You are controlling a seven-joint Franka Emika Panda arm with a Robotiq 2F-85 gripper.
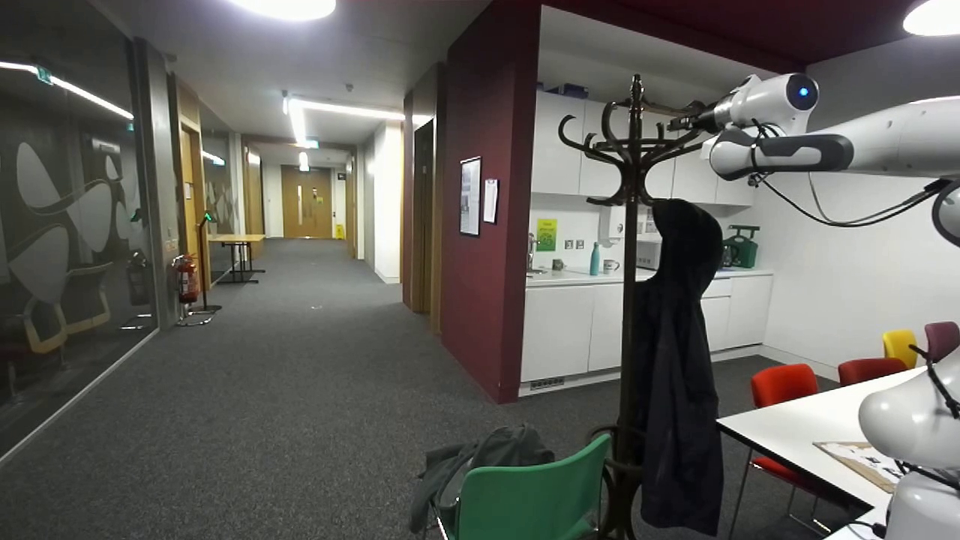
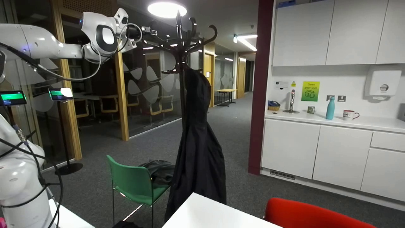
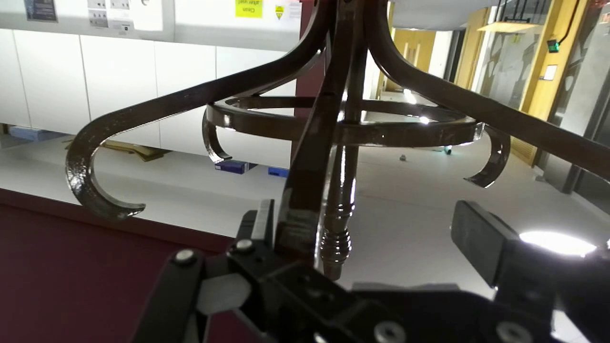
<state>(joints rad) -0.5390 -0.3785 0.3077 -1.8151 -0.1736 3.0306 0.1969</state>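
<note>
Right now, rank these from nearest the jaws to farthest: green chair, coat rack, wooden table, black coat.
In an exterior view:
1. Coat rack, at the open jaws.
2. Black coat, hanging from it.
3. Green chair, low beside the rack.
4. Wooden table, far background.

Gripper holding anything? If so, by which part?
Nothing held. The gripper is open; in the wrist view one hook of the coat stand shows between its jaws, close to one side. Whether it touches there can't be told.
</note>
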